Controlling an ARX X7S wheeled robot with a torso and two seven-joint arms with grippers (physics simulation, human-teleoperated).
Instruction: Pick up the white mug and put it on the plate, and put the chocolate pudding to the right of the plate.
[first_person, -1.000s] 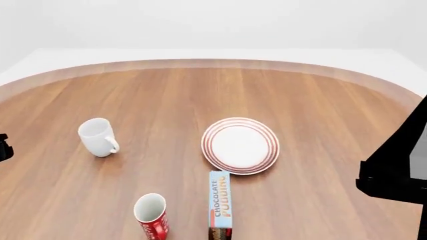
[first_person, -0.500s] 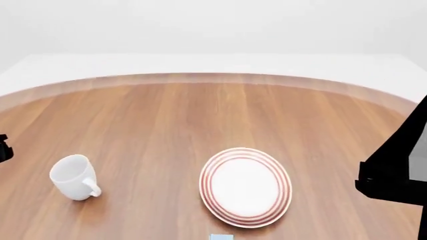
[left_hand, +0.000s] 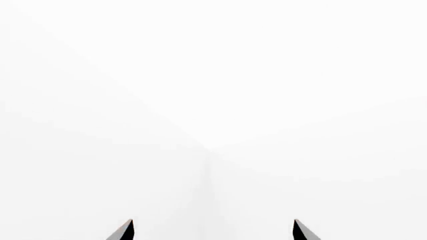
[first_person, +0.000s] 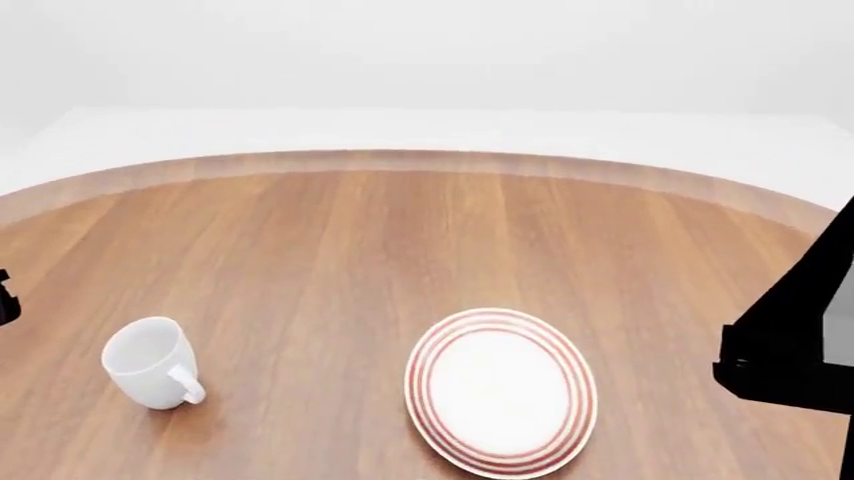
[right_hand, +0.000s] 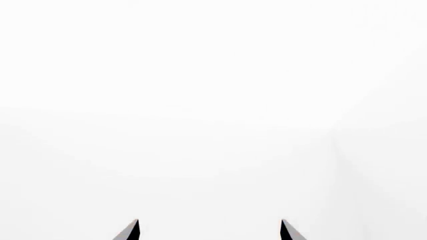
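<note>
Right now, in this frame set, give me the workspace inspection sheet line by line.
Surface: round wooden table, level.
Job's things: white mug upright, left of the plate, apart from it; chocolate pudding not in view.
Clutter: nothing seen.
Grippers: left gripper and right gripper show tips apart, holding nothing, facing blank white.
Cables: nothing seen.
Surroundings: plain white floor and wall.

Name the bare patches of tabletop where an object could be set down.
Bare wood shows between the white mug and the plate, across the table behind both, and right of the plate toward the dark right arm. Nowhere looks crowded.
</note>
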